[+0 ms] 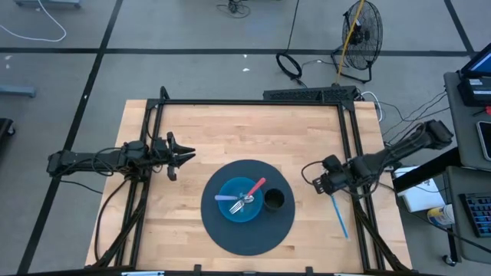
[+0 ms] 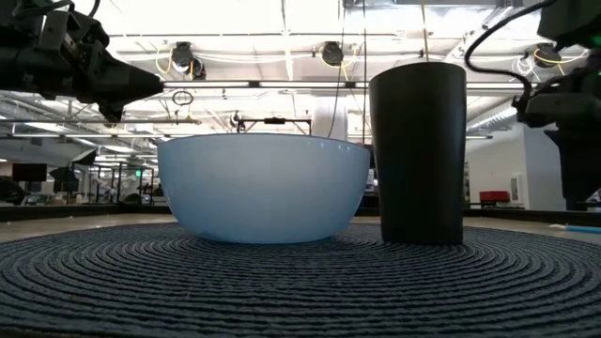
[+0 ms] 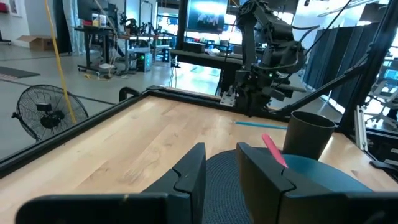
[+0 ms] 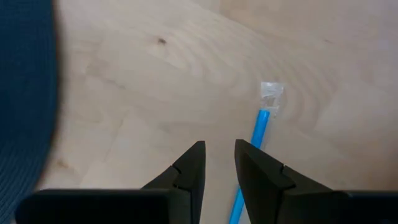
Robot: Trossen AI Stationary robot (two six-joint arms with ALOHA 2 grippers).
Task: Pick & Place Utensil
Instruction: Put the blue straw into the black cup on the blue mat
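Two utensils already lie in the blue bowl [image 1: 239,201] on the mat. Blue utensil [image 1: 339,215] remains on the worktop [image 1: 230,138], right side. Right gripper [image 4: 217,163] hovers above it, fingers narrowly parted, empty. Left gripper [image 1: 182,156] idle, narrowly parted, empty.

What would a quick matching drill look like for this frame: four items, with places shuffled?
Items:
1. bowl
2. black cup
3. blue straw
4. left claw

Places:
A. on bare wood, just off the mat's right side, below the right claw
B. on the round mat, right of the bowl
C. middle of the mat, utensils inside
D. above bare wood, off the mat's upper left

Pairs: 1-C, 2-B, 3-A, 4-D
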